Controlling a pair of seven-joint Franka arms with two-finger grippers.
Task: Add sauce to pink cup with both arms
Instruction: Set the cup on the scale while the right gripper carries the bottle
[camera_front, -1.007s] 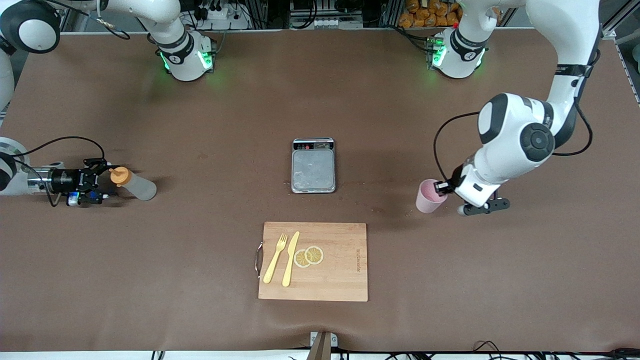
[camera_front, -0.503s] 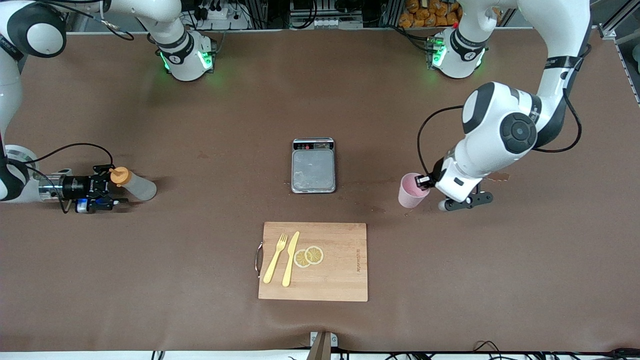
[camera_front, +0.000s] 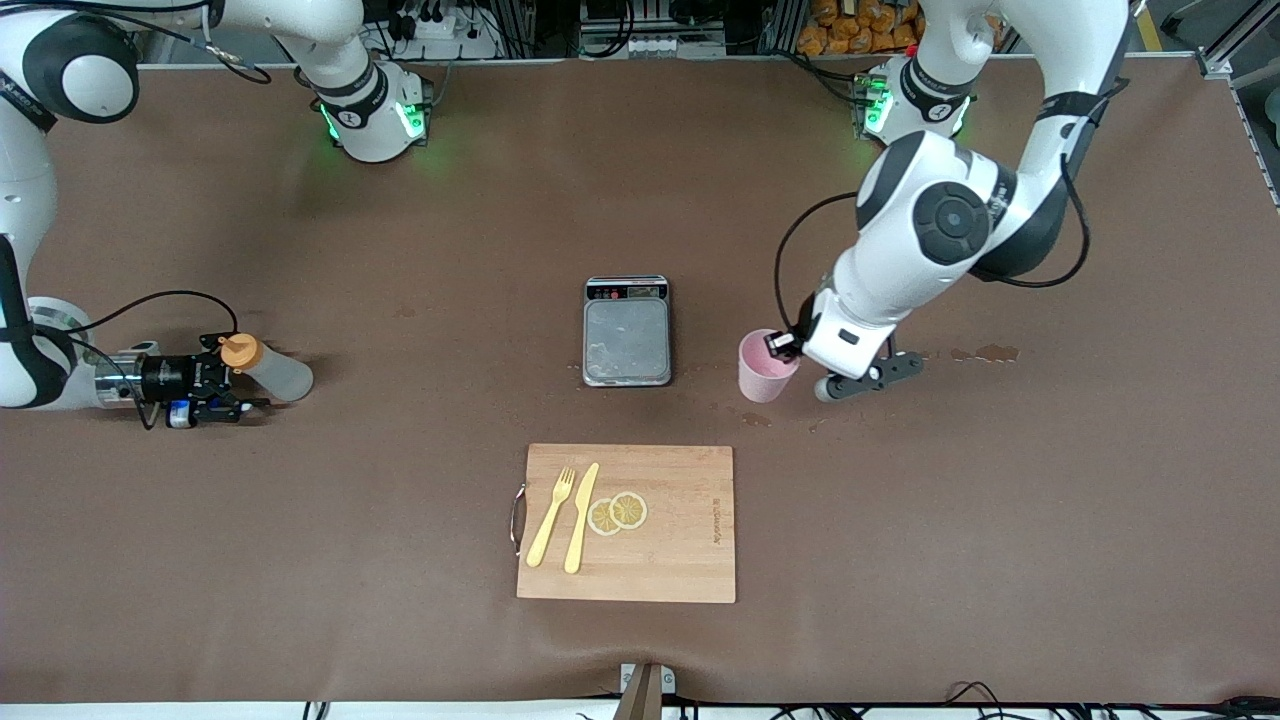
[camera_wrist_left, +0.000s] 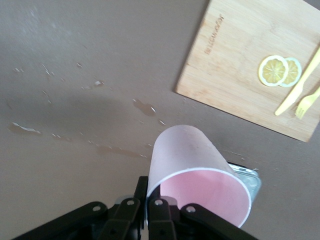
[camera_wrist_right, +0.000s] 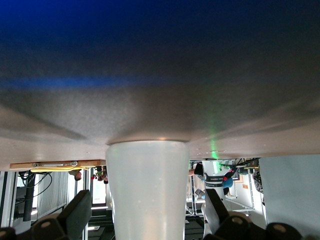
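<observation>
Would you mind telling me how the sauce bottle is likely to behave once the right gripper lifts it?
The sauce bottle looks translucent and soft-walled, so it probably dents under the right gripper. It seems light. Its round body, upright on the table, would likely stay standing if released.

Brown table (camera_front: 400, 560) — cables and metal racks (camera_front: 640, 25) line its robot-side edge.

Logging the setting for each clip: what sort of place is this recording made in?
Most likely a robotics lab bench staged as a mock kitchen: a brown-covered table with kitchen props, a wooden cutting board and a steel scale, and equipment racks and cables along the edge where the arms' bases stand.
</observation>
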